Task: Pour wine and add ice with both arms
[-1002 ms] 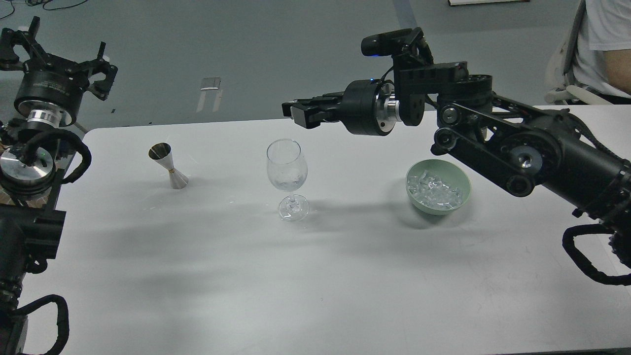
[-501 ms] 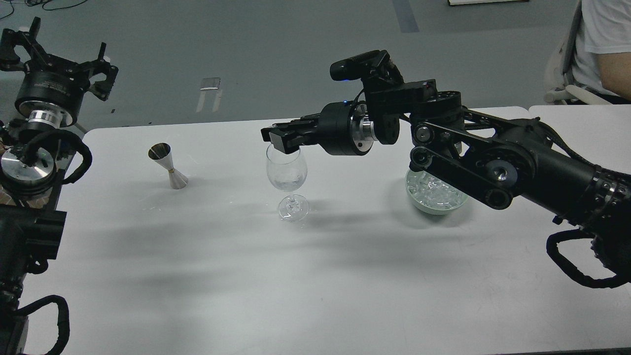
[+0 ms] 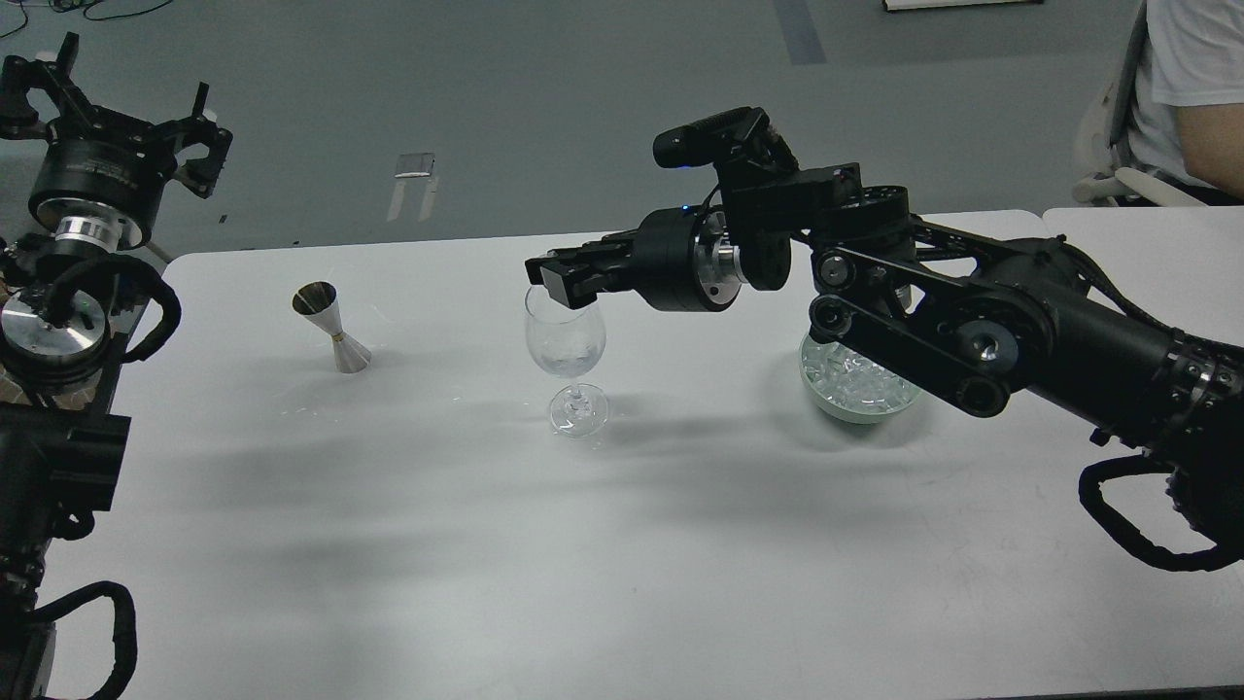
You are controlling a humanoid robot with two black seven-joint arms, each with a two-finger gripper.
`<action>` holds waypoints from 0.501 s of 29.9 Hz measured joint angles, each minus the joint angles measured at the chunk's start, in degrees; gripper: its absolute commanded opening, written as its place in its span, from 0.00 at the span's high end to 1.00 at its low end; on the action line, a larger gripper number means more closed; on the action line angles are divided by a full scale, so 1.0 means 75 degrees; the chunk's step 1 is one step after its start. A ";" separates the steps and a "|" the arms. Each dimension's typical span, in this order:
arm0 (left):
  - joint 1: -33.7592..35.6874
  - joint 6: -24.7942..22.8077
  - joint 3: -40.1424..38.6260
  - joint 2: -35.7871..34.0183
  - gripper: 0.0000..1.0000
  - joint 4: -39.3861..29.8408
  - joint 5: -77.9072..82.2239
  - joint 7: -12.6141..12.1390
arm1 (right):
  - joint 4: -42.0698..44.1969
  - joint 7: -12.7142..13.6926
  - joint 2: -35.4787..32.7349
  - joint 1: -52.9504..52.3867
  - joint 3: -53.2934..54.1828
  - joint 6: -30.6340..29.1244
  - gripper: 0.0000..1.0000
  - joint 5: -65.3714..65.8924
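While both arms hang above the white table (image 3: 389, 544):
Right black claw gripper (image 3: 556, 282): mid-frame, at clear stemmed wine glass (image 3: 566, 340) rim; finger spacing unclear.
Left black claw gripper (image 3: 107, 102): upper left, spread wide.
Clear ice cubes (image 3: 860, 381): in pale green bowl (image 3: 826, 397), centre right.
Steel jigger (image 3: 332, 326): left of glass.

Right claw (image 3: 556, 282) extended level, left claw (image 3: 117, 112) raised, spread

White table (image 3: 486, 564) under my arms, steel jigger (image 3: 332, 326) standing at my left, clear wine glass (image 3: 567, 355) upright in the middle, pale green bowl (image 3: 826, 401) of ice (image 3: 860, 381) at my right, all well apart.
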State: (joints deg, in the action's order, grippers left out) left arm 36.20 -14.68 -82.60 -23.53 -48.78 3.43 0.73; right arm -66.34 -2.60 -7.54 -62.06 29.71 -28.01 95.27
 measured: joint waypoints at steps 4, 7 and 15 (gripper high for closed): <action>0.0000 -0.0003 0.0000 -0.0002 0.02 0.0000 0.0000 0.0000 | 0.0056 0.0012 -0.0002 -0.0044 0.0000 0.0000 0.86 0.0000; 0.0000 -0.0010 -0.0001 -0.0003 0.02 0.0000 0.0000 -0.0001 | 0.0095 0.0028 -0.0003 -0.0045 -0.0001 0.0000 0.86 0.0001; -0.0008 -0.0011 -0.0003 -0.0003 0.02 0.0000 0.0000 -0.0004 | 0.0126 0.0042 -0.0003 -0.0024 -0.0001 0.0002 0.80 0.0001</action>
State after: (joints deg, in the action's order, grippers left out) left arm 36.13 -14.77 -82.62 -23.56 -48.78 3.43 0.70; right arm -65.39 -2.29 -7.56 -62.24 29.71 -27.99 95.27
